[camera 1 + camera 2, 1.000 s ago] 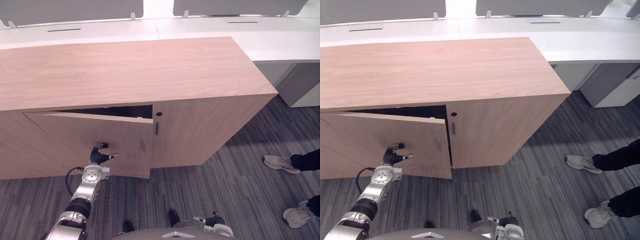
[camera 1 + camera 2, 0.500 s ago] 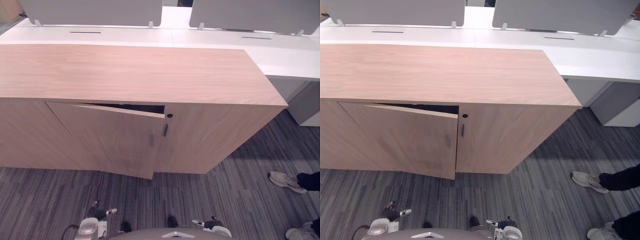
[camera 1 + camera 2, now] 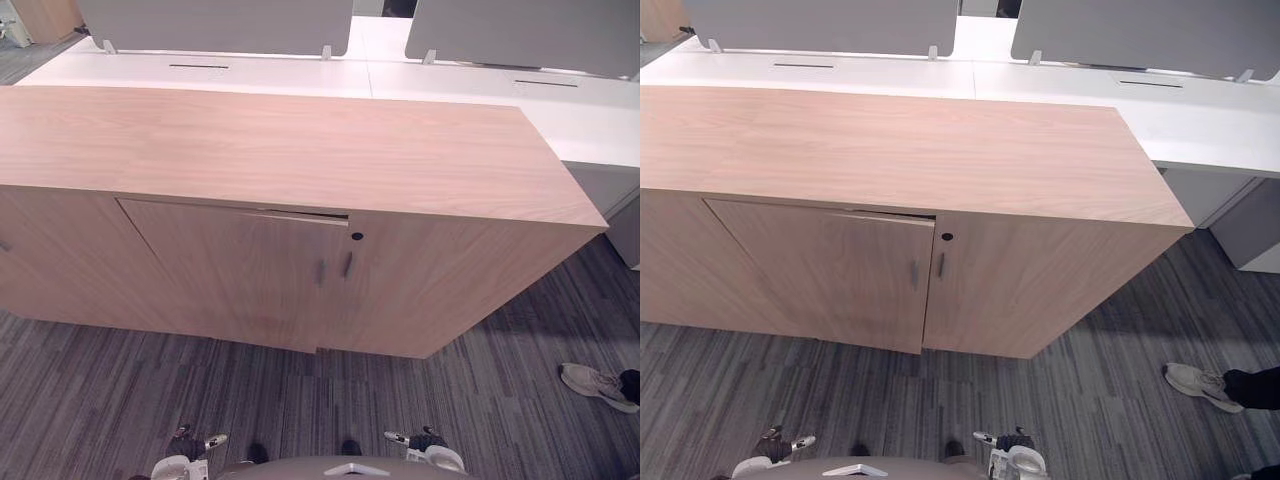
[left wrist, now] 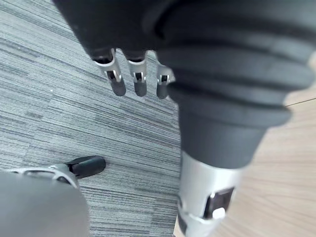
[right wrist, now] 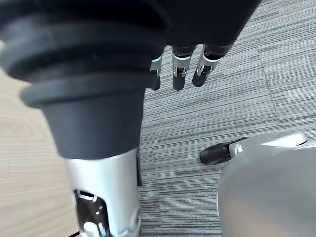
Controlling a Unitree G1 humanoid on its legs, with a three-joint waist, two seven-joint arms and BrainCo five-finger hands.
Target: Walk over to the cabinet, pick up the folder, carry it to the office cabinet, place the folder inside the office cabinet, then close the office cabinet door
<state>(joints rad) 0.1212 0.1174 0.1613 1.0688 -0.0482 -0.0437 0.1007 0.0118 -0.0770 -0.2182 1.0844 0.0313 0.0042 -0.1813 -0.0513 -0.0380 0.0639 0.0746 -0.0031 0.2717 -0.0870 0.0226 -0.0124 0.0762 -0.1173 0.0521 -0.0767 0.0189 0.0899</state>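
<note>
The wooden office cabinet (image 3: 280,150) stands in front of me. Its left door (image 3: 230,265) is almost flush with the front, with only a thin dark slit along its top edge by the middle. Two small dark handles (image 3: 321,272) sit side by side where the doors meet. My left hand (image 3: 185,443) hangs low at the bottom of the view, far from the door. In its wrist view the left hand (image 4: 118,79) has straight fingers over the carpet and holds nothing. My right hand (image 5: 178,74) also hangs with straight fingers, empty, low at my side (image 3: 420,439).
White desks (image 3: 300,72) with grey dividers (image 3: 215,22) run behind the cabinet. A person's light shoe (image 3: 597,386) rests on the grey striped carpet at the far right. Open carpet (image 3: 300,400) lies between me and the cabinet.
My left hand has come off the door and dropped to my side. The door has swung from clearly ajar to nearly shut. The camera has shifted, and the cabinet now sits further right.
</note>
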